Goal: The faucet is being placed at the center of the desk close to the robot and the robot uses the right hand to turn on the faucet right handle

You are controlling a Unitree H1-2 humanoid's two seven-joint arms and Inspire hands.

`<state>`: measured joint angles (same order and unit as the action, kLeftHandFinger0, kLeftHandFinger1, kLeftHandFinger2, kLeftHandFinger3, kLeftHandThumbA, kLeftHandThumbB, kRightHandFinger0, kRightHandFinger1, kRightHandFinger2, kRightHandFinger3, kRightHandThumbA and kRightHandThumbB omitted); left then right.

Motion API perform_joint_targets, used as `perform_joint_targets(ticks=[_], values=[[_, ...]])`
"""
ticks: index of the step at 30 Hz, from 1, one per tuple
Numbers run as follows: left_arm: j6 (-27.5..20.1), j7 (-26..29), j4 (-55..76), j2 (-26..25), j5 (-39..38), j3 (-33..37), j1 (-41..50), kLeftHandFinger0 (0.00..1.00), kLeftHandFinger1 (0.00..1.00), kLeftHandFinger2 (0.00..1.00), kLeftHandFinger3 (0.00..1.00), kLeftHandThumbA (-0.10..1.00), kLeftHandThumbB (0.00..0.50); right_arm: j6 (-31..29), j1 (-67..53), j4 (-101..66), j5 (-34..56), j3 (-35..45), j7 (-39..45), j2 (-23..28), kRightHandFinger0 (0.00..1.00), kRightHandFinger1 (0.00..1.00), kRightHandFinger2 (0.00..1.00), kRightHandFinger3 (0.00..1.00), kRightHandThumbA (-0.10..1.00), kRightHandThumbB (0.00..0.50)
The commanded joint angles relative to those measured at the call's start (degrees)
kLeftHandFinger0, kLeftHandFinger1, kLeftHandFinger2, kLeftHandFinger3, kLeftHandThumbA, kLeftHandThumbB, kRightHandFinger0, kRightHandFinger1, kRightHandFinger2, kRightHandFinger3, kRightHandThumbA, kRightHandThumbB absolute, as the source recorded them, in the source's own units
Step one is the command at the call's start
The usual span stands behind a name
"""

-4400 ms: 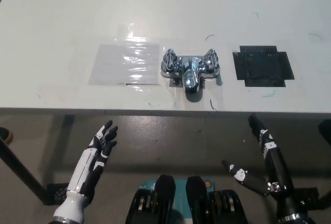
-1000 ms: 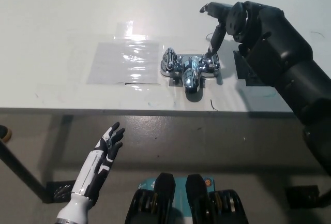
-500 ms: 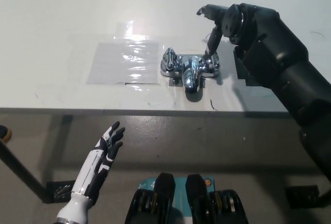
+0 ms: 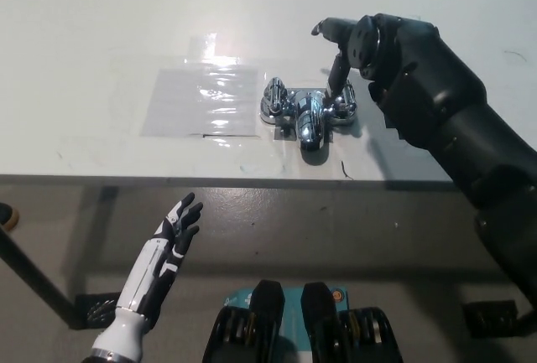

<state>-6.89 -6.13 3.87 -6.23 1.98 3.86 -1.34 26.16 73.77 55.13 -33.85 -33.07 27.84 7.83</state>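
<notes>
Head view: the faucet (image 4: pixel 306 111) sits mid-desk (image 4: pixel 101 28), near the edge. The right hand (image 4: pixel 361 44) hangs over its right handle (image 4: pixel 344 103), fingers spread, one tip down on it, nothing clasped. A lone tip could slip off that shiny knob. The left hand (image 4: pixel 172 233) rests spread at near left. The glossy sheet (image 4: pixel 201 99) lies left, blocking nothing.

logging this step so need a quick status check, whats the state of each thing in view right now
faucet: upright on the desk, spout toward the robot, no water visible
right handle: touched from above by the right hand's fingers, not gripped
left handle: untouched
right hand: open, above the right handle
left hand: open, resting below the desk edge
clear sheet: flat on the desk, left of the faucet
</notes>
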Motion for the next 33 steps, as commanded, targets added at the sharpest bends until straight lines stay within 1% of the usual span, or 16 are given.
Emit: perform_joint_targets(ticks=[1,3,5,7,9,14,20,22,23,24,27,29,33], values=[[-0.9,-0.4,1.9,-1.0,1.0,0.1,-1.0,1.00,1.00,1.00,1.00,0.96,0.114,0.7,2.1,-0.8,-1.1,-0.4,0.6,1.1,1.00,1.00,1.00,1.00,1.00,0.324],[-1.8,-0.2,1.4,-1.1,1.7,0.1,-1.2,1.00,1.00,1.00,1.00,0.97,0.108,0.5,2.1,0.1,-1.1,-0.3,0.4,1.3,1.00,1.00,1.00,1.00,1.00,0.331],[-1.5,-0.2,1.2,-0.9,1.2,0.0,-1.3,1.00,1.00,1.00,1.00,0.97,0.121,0.2,2.2,0.3,-1.6,-0.7,0.6,1.7,1.00,1.00,1.00,1.00,1.00,0.342],[-1.2,-0.3,1.5,-0.9,1.2,0.1,-1.2,1.00,1.00,1.00,1.00,0.96,0.115,0.1,2.2,0.3,-2.3,-1.5,1.2,2.2,1.00,1.00,1.00,1.00,1.00,0.353],[-0.9,-0.4,1.6,-0.8,0.8,-0.1,-1.1,1.00,1.00,1.00,1.00,0.95,0.124,-0.2,2.1,0.5,-2.4,-1.8,1.3,2.5,1.00,1.00,1.00,1.00,1.00,0.353],[-1.2,-0.4,1.4,-0.8,0.8,0.0,-1.3,1.00,1.00,1.00,1.00,0.94,0.117,0.4,1.1,-0.6,-2.3,-2.0,1.5,3.8,1.00,1.00,1.00,1.00,1.00,0.364],[-0.9,-0.4,1.5,-0.6,0.4,-0.1,-1.5,1.00,1.00,1.00,1.00,0.93,0.118,0.6,0.3,-0.2,-2.7,-2.8,1.9,4.5,1.00,1.00,1.00,1.00,1.00,0.361],[-0.7,-0.5,1.6,-0.6,0.2,-0.1,-1.5,1.00,1.00,1.00,1.00,0.92,0.118,0.8,0.3,0.4,-3.1,-3.1,1.8,4.6,1.00,1.00,1.00,1.00,1.00,0.373],[-0.6,-0.5,1.7,-0.6,0.2,-0.1,-1.5,1.00,1.00,1.00,1.00,0.92,0.118,0.8,0.3,0.5,-3.1,-3.1,1.8,4.6,1.00,1.00,1.00,1.00,1.00,0.373],[-0.6,-0.5,1.7,-0.6,0.2,-0.1,-1.5,1.00,1.00,1.00,1.00,0.92,0.116,0.8,0.0,0.4,-2.7,-2.9,2.0,4.8,1.00,1.00,1.00,1.00,1.00,0.361],[-0.2,-0.5,1.9,-0.6,0.2,-0.1,-1.6,1.00,1.00,1.00,1.00,0.92,0.120,0.1,0.2,1.1,-3.1,-3.5,2.2,5.2,1.00,1.00,1.00,1.00,1.00,0.373],[-0.6,-0.5,1.8,-0.6,0.4,-0.1,-1.6,1.00,1.00,1.00,1.00,0.92,0.109,0.1,0.0,1.2,-3.4,-3.6,1.9,5.5,1.00,1.00,1.00,1.00,1.00,0.379],[-0.4,-0.4,1.9,-0.6,0.6,-0.1,-1.7,1.00,1.00,1.00,1.00,0.93,0.117,-1.0,0.1,2.4,-3.2,-3.7,1.7,5.7,1.00,1.00,1.00,1.00,1.00,0.387]])
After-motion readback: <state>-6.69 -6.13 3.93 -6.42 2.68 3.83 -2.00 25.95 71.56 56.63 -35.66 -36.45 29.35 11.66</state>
